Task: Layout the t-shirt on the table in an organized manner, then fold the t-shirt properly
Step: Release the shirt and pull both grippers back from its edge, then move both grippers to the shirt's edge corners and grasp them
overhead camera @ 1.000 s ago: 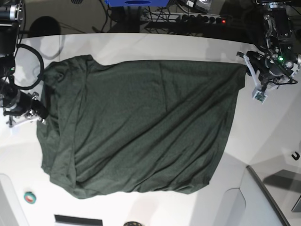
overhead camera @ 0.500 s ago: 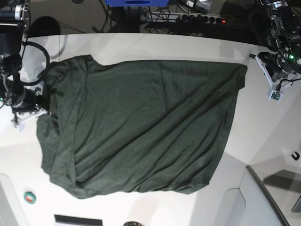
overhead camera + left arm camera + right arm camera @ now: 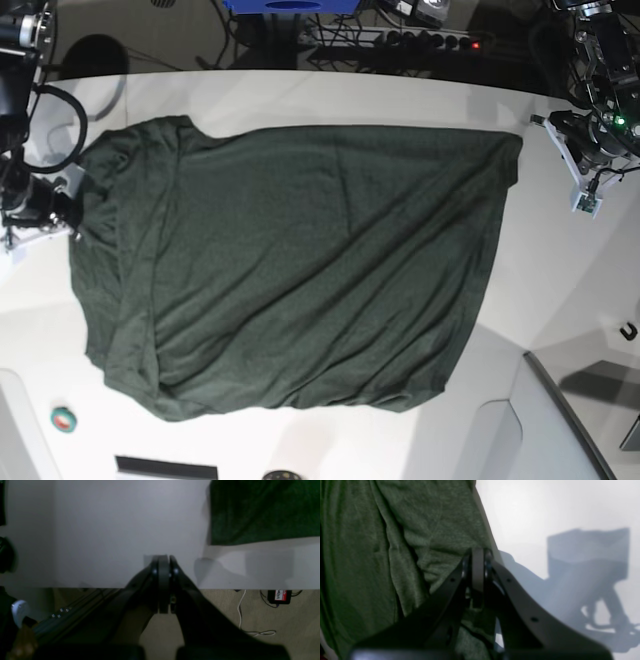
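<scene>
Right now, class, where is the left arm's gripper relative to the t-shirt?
In the base view the left gripper is at the right side, over bare table, just clear of the t-shirt corner, jaws shut and empty.

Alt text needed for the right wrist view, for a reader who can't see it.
The right gripper, jaws shut, pinches the edge of the wrinkled dark green t-shirt, which fills the left half of the view. The white table fills the right half, crossed by the arm's blurry shadow.

We are seeing dim, soft wrist views; the right pincer (image 3: 478,555) is blurring near the lens, casting hazy shadows across the glossy tabletop (image 3: 545,510).
</scene>
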You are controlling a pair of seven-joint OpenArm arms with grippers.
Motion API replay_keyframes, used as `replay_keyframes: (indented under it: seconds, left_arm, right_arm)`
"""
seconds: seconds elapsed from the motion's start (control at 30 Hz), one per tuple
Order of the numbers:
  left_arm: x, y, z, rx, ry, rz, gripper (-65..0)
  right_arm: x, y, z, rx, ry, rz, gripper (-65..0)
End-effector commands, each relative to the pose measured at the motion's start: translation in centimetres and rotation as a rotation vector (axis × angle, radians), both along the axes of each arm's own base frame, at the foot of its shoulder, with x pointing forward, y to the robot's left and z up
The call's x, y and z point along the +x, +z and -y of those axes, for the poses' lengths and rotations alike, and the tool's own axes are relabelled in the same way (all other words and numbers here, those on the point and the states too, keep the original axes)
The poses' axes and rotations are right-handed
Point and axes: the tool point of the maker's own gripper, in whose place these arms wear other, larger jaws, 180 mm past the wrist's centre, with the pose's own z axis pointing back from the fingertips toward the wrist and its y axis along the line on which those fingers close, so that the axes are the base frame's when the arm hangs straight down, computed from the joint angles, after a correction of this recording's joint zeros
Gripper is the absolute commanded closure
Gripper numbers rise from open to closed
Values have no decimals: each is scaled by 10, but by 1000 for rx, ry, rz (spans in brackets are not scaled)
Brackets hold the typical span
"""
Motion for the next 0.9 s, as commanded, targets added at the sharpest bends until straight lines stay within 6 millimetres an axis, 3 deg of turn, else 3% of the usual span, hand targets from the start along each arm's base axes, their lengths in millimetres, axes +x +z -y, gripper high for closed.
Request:
replay_keyframes:
  seconds: [0.0, 0.8, 0.87]
  left_arm:
    - [5, 10, -8, 30, -2, 21, 0]
    - [6, 10, -8, 31, -2, 26, 0]
    - [7, 11, -8, 31, -2, 27, 0]
  right_arm:
    - [-9, -1, 14, -41, 2, -41, 0]
    - [-32, -8, 41, -158, 16, -75, 0]
    - [-33, -3, 55, -169, -14, -67, 0]
